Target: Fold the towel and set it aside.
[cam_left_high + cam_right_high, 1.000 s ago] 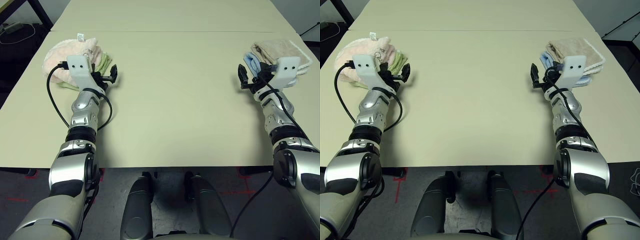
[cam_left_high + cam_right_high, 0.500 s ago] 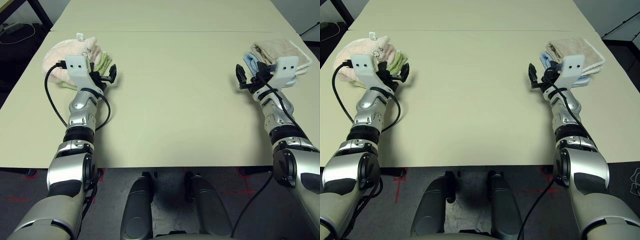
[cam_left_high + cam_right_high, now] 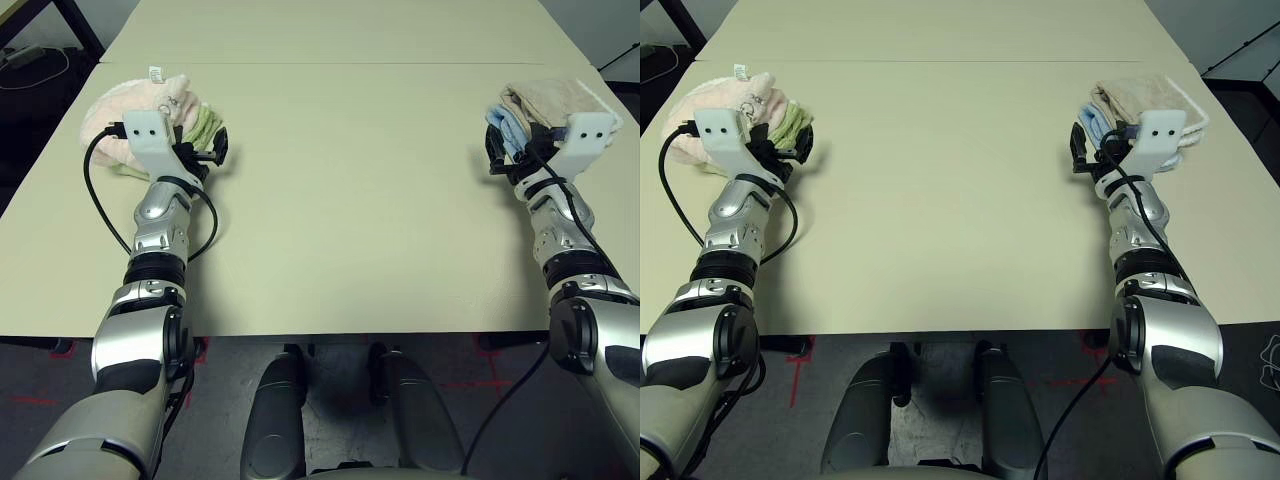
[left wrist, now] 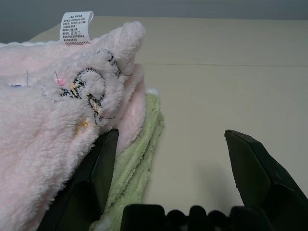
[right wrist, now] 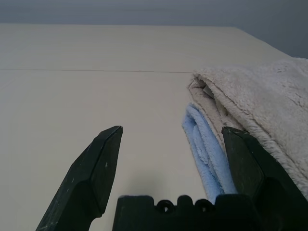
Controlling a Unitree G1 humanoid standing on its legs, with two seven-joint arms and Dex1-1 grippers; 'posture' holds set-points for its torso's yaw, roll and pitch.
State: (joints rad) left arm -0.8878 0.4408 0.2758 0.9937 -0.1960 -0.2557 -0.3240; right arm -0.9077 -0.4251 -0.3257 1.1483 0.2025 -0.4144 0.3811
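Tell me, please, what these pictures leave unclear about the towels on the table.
- Pink towel: whether folded or bunched; left hand and its mount cover its near side in the head views.
- Tag: print too small.
- Green towel: mostly buried under the pink one.
- Blue towel: extent hidden beneath the beige towel.

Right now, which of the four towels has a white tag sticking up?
The pink towel, lying on the green towel by the left gripper; it alone shows a tag and dark embroidery.

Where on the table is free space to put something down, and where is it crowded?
Free: the wide table middle between the left gripper and right gripper, and the far part. Crowded: left edge, pink towel over green towel; right edge, beige towel over light blue towel.
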